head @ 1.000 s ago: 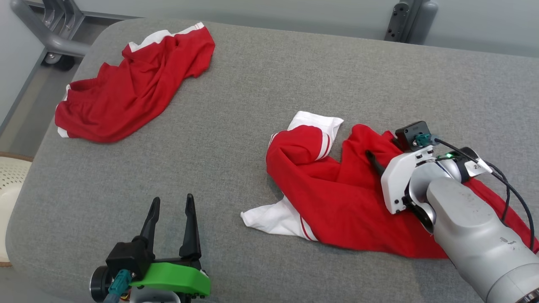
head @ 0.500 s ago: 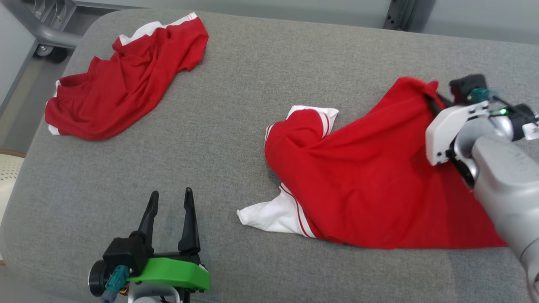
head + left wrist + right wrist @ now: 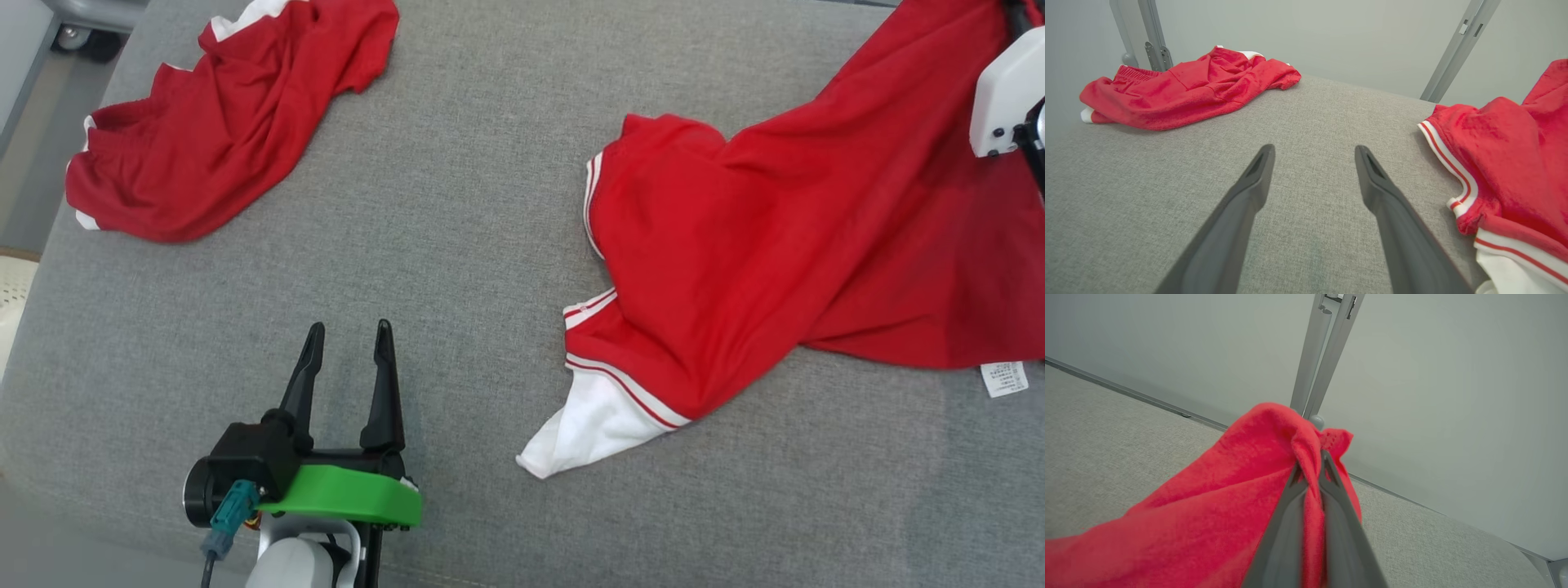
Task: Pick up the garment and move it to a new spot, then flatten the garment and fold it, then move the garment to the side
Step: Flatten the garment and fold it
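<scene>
Here the right jaws pinch a thin fold of the red garment [image 3: 1208,510], holding that edge up while the rest trails on the grey table [image 3: 457,204]. The left jaws stand spread, empty. Drag from the trailing cloth could pull the small pinch free. Two red garments in all: the other garment [image 3: 220,122] lies crumpled, far left.

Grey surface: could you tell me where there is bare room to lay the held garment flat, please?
Bare: the wide strip between the crumpled garment far left and the held garment, and ahead of the open left claw. Crowded: the right side.
</scene>
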